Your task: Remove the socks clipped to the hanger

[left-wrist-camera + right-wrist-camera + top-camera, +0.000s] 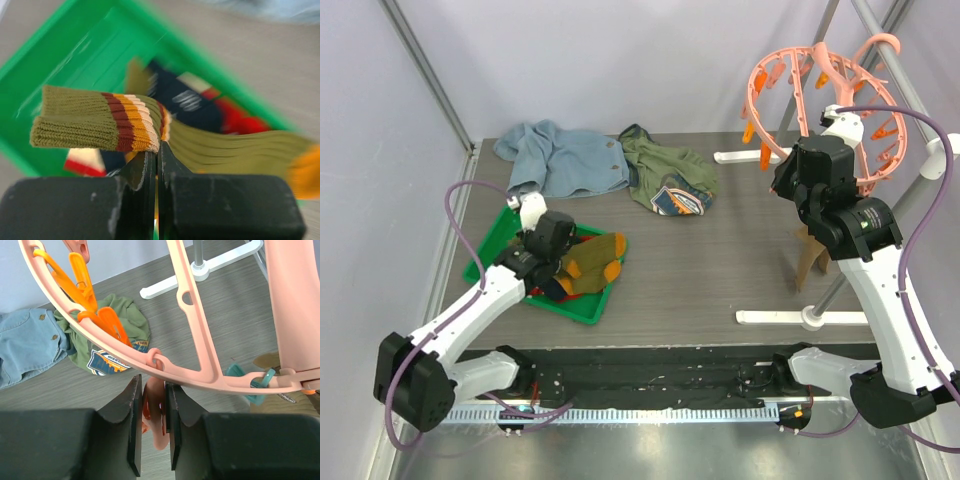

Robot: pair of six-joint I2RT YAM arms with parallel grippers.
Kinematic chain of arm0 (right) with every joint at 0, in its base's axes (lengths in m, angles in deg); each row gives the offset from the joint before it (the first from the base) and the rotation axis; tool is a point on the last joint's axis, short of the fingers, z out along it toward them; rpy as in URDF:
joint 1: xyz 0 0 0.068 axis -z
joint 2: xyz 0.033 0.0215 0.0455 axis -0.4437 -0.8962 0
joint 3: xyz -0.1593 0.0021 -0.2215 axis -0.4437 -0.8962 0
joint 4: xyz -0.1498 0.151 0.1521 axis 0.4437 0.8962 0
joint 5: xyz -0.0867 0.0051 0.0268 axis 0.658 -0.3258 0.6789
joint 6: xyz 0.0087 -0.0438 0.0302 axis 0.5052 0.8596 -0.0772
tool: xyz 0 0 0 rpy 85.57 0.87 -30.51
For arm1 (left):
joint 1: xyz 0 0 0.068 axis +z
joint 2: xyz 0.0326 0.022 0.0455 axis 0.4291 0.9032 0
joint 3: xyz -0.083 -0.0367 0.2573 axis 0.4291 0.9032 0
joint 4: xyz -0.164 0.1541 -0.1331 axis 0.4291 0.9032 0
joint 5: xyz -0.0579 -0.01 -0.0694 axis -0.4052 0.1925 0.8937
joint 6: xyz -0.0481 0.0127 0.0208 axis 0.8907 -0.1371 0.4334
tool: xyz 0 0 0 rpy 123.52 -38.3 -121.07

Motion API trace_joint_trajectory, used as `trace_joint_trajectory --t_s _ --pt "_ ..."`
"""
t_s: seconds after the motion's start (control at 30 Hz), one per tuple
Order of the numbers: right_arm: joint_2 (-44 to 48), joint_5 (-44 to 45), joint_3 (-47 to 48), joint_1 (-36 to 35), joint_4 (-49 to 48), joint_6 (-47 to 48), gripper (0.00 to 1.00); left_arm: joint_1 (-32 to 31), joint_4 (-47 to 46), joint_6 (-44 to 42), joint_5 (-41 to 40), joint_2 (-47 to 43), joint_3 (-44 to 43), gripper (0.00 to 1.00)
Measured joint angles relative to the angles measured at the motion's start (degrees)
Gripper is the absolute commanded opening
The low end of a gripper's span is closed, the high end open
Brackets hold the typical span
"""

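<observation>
The salmon-pink hanger (820, 90) hangs on the rack at the back right, ringed with orange-pink clips. My right gripper (798, 190) is just under its ring (200, 372), shut on one dangling pink clip (159, 405). A brown sock (810, 255) hangs below the hanger. My left gripper (560, 262) is over the green tray (485, 255), jaws pinched on the striped cuff edge of an olive-brown sock with an orange toe (90, 122). A navy sock (185, 102) and a red sock (240, 120) lie in the tray under it.
A light-blue garment (565, 160) and an olive-green garment (670, 175) lie at the back of the table. The rack's white feet (800, 317) and grey pole (835, 290) stand by the right arm. A teal clip (247, 385) hangs on the ring.
</observation>
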Motion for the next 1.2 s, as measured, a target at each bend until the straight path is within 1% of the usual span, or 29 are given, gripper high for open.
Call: trace_joint_trajectory --t_s 0.1,0.13,0.23,0.3,0.33,0.43,0.5,0.6,0.7,0.83,0.93,1.1,1.2 --pt "0.0 -0.1 0.0 0.0 0.0 0.0 0.06 2.8 4.2 5.1 -0.2 0.2 5.1 0.00" --pt "0.0 -0.1 0.0 0.0 0.0 0.0 0.06 3.5 5.2 6.5 -0.4 0.2 6.3 0.02" --pt "0.0 -0.4 0.0 0.0 0.0 0.0 0.06 4.9 7.3 9.3 -0.7 0.3 7.3 0.20" --pt "0.0 -0.5 0.0 0.0 -0.1 0.0 0.06 5.3 8.2 10.7 -1.2 0.3 6.8 0.27" --pt "0.0 -0.7 0.0 0.0 -0.2 0.0 0.06 5.4 8.9 11.1 -1.4 0.3 6.3 0.48" --pt "0.0 -1.2 0.0 0.0 -0.5 0.0 0.06 5.4 11.8 13.7 -4.0 -0.1 3.4 0.73" --pt "0.0 -1.4 0.0 0.0 -0.5 0.0 0.07 5.5 13.2 14.6 -5.6 -1.2 2.1 0.76" --pt "0.0 -1.7 0.0 0.0 -0.8 -0.1 0.07 5.5 12.8 13.6 -6.1 -4.3 1.2 0.76" --pt "0.1 -2.2 0.0 0.0 -0.9 -0.4 0.06 5.3 8.8 9.3 -2.4 -8.1 1.2 0.77" --pt "0.4 -3.0 0.0 0.0 -1.1 -0.9 0.06 3.0 -1.6 3.4 6.2 -10.5 1.2 0.78" --pt "0.6 -3.7 0.0 0.0 -1.3 -1.5 0.06 -1.0 -7.8 0.0 11.5 -8.4 0.5 0.79" --pt "0.7 -4.5 0.0 0.1 -1.9 -2.2 0.06 -12.6 -17.9 -6.2 15.7 -0.5 -3.2 0.80" --pt "0.7 -5.0 0.0 0.1 -2.3 -3.0 0.06 -19.3 -26.5 -9.0 17.8 5.1 -5.5 0.81"
